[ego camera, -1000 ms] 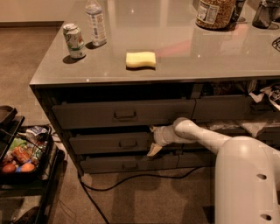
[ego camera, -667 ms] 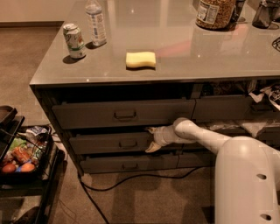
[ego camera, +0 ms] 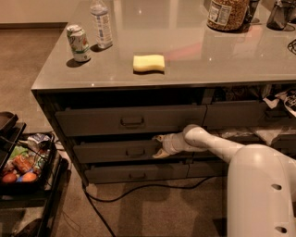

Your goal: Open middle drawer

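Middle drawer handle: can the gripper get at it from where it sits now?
Probably yes. The gripper is level with the middle drawer front, just right of its handle, fingers spread. Nothing lies between them. It is not on the handle yet, so a short move sideways looks needed.

We count three stacked drawers (ego camera: 132,121), one can (ego camera: 79,43), one bottle (ego camera: 102,25), one sponge (ego camera: 148,63), one jar (ego camera: 226,14), one tool (ego camera: 157,147) at the middle drawer (ego camera: 115,152).

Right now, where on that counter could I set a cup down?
Bare countertop stretches between the yellow sponge and the jar, down to the front edge. The left corner is crowded by the soda can and water bottle. The gripper is below, at the middle drawer.
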Robot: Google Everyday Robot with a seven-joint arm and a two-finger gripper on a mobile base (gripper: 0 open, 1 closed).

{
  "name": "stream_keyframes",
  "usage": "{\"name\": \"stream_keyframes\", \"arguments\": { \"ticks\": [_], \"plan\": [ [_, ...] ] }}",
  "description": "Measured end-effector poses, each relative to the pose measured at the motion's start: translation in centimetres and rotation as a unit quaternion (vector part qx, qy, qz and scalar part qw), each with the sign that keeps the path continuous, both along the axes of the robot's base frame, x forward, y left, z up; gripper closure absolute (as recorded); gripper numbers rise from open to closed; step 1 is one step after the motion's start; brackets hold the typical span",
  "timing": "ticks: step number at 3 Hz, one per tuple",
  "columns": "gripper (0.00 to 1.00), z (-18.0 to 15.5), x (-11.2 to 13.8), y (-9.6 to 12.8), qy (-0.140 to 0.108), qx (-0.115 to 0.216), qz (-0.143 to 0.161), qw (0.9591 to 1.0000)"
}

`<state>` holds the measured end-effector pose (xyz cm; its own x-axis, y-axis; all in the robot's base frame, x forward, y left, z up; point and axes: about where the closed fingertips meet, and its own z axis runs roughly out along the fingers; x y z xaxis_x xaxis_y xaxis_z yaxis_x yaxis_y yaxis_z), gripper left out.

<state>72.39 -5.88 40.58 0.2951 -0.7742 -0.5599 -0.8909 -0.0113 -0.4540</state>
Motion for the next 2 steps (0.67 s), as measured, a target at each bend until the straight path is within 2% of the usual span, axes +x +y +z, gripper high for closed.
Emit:
{"name": "stream_keyframes", "arguments": {
  "ticks": [2],
  "plan": [
    [0.90, 0.00, 0.00, 0.01, 0.000, 0.000, 0.000, 1.0000]
  ]
}}
